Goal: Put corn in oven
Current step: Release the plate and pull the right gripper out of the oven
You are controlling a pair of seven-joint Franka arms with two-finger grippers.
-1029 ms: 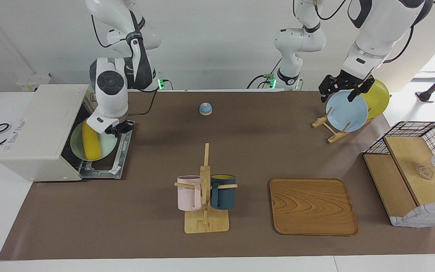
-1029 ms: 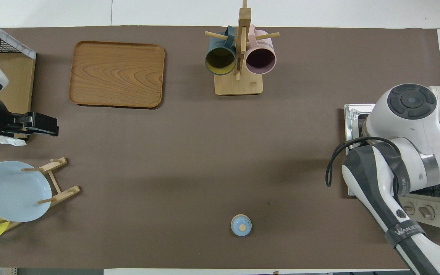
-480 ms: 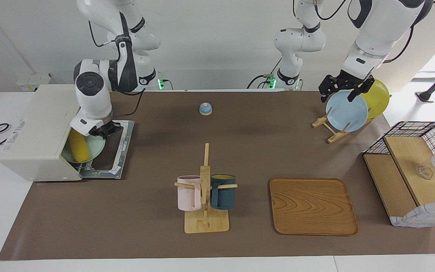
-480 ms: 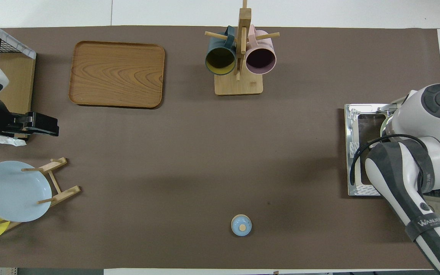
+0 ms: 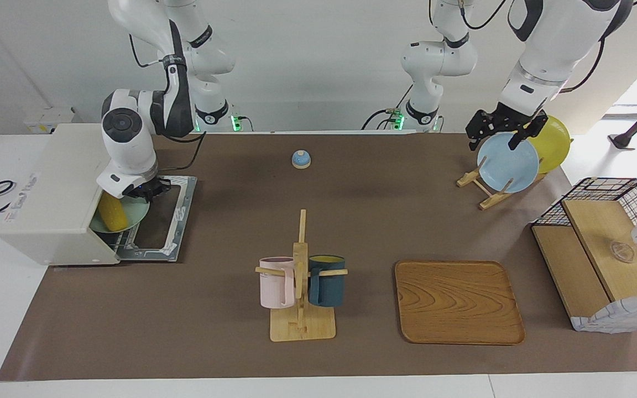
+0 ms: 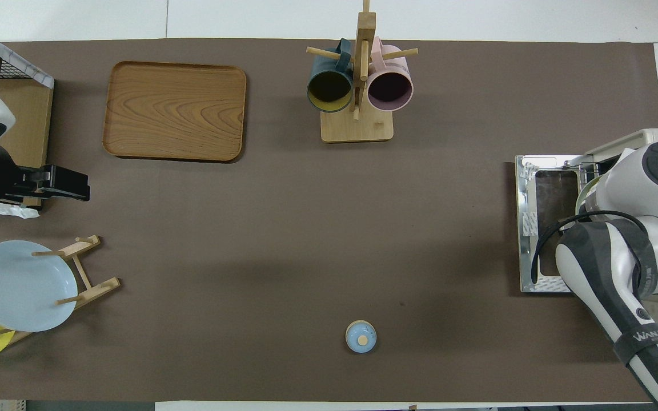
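The yellow corn [image 5: 113, 212] lies on a pale green plate [image 5: 132, 214]. Plate and corn sit partly inside the mouth of the off-white oven [image 5: 53, 190], over its wire rack. The oven's glass door [image 5: 159, 216] lies folded down flat on the table. My right gripper [image 5: 146, 191] is shut on the plate's rim, just above the door's hinge end. In the overhead view the right arm covers the corn; only the oven [image 6: 637, 140], its door [image 6: 546, 222] and a sliver of the plate [image 6: 582, 194] show. My left gripper [image 5: 502, 130] waits open between the plate rack and the wooden tray.
A wooden rack [image 5: 484, 190] holds a blue plate [image 5: 507, 163] and a yellow plate [image 5: 553, 143]. A small blue bell [image 5: 301, 159] sits near the robots. A mug stand [image 5: 302, 301] with pink and dark blue mugs, a wooden tray [image 5: 458, 302] and a wire-and-wood basket [image 5: 606, 249] stand farther out.
My right gripper has carried the plate with the corn from over the open door deeper into the oven's mouth; less of both shows now. The left arm has not moved.
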